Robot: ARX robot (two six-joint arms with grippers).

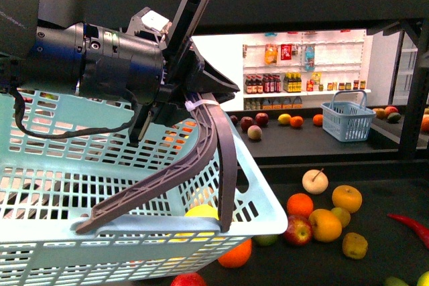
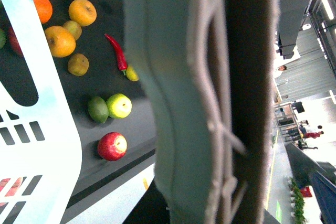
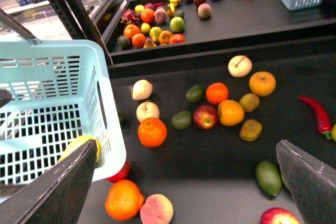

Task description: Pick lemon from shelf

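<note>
In the front view the left gripper (image 1: 190, 100) sits at the top of the 2 ribbed, grey-brown plastic handles (image 1: 216, 145) of a pale blue slotted basket (image 1: 60, 185). A white tie (image 1: 199, 104) wraps that joint. 1 flat black finger points up and a wedge-shaped one points sideways, but whether they clamp the handles cannot be told. The lemon (image 1: 201, 211), smooth and yellow, lies inside the basket at its near corner, behind the rim. Round red, orange and yellow fruit are scattered on the shelf (image 1: 389, 182), a flat black tray.

In the left wrist view the handles fill the middle as a blurred grey band, hiding the jaws. A glossy red chili (image 2: 117, 52) lies on the tray beyond.

In the right wrist view the right gripper (image 3: 186, 150) is spread wide and holds nothing. Its 2 dark textured fingers (image 3: 58, 187) hang above the tray without touching any fruit. The lemon (image 3: 84, 143) shows inside the basket's corner.
</note>
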